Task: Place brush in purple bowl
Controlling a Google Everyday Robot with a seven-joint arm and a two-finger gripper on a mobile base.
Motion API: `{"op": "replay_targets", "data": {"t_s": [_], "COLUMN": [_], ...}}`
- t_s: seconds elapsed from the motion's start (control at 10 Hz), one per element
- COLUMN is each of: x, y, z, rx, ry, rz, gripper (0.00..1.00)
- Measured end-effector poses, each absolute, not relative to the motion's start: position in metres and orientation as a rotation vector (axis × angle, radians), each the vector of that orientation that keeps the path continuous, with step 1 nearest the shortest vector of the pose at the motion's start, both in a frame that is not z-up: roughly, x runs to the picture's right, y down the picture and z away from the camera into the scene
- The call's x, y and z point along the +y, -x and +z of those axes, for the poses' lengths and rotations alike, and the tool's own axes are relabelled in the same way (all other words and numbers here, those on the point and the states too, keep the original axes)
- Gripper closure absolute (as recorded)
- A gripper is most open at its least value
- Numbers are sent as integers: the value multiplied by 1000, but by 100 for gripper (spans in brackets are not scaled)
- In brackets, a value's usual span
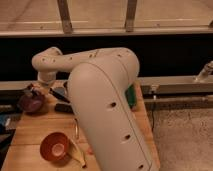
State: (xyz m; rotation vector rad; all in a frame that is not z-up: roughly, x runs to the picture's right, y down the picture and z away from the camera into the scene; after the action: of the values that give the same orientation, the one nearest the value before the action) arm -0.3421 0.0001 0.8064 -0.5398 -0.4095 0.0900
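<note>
The purple bowl (pixel 30 103) sits on the wooden table (pixel 35 130) at its far left. My gripper (pixel 33 91) hangs from the white arm (pixel 100 100) right over the bowl's rim, a dark shape at its top edge. I cannot tell the brush apart from the gripper's dark parts there. A dark slim piece (pixel 58 93) sticks out to the right just behind the bowl; it may be the brush handle or part of the wrist.
A flat black block (pixel 64 107) lies right of the purple bowl. An orange bowl (pixel 54 146) stands at the front with a banana beside it. A thin utensil (pixel 76 129) lies mid-table. The arm's bulk hides the table's right half.
</note>
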Motion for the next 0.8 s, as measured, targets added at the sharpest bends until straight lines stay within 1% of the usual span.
{"op": "replay_targets", "data": {"t_s": [0.3, 0.8], "x": [3, 21], "y": [383, 408], "z": [826, 852], "rx": [-476, -532], "ry": [559, 620], "rz": [37, 9], "gripper": [100, 100]}}
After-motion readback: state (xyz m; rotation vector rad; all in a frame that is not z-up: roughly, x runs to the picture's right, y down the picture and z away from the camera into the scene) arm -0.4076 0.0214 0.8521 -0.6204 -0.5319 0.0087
